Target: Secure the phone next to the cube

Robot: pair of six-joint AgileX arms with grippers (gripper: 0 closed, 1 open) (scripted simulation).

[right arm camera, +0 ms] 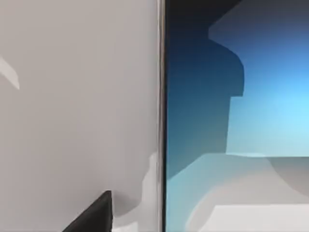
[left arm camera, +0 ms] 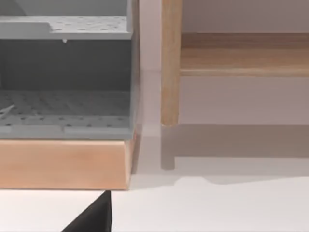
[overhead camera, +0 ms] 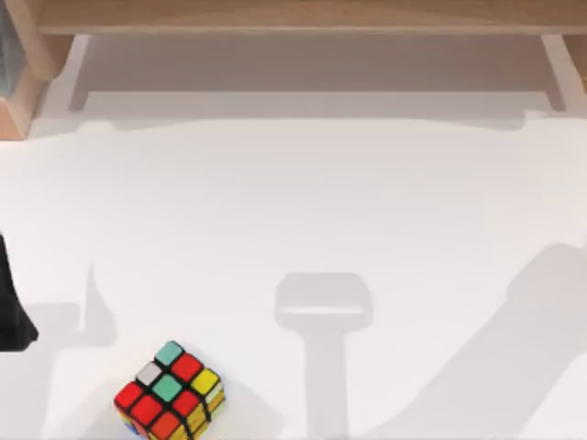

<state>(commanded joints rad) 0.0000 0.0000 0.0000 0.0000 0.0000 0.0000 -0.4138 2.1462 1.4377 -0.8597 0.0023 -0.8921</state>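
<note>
The cube [overhead camera: 170, 392], with red, teal, yellow, orange and white stickers on a black frame, sits on the white table [overhead camera: 303, 192] near the front edge, left of centre. The phone [right arm camera: 231, 96] lies flat under my right wrist camera, its glossy blue gradient screen very close and its long edge running straight across the view. A black part of my right gripper [right arm camera: 94, 215] hovers just beside that edge, over bare table. My left arm [overhead camera: 11, 307] stays at the table's left edge, and a black part of its gripper [left arm camera: 91, 217] is above the table.
A wooden shelf [overhead camera: 293, 18] runs along the back of the table on thin legs [left arm camera: 170, 63]. At the back left a grey perforated rack [left arm camera: 63, 72] stands on a wooden base [left arm camera: 63, 164].
</note>
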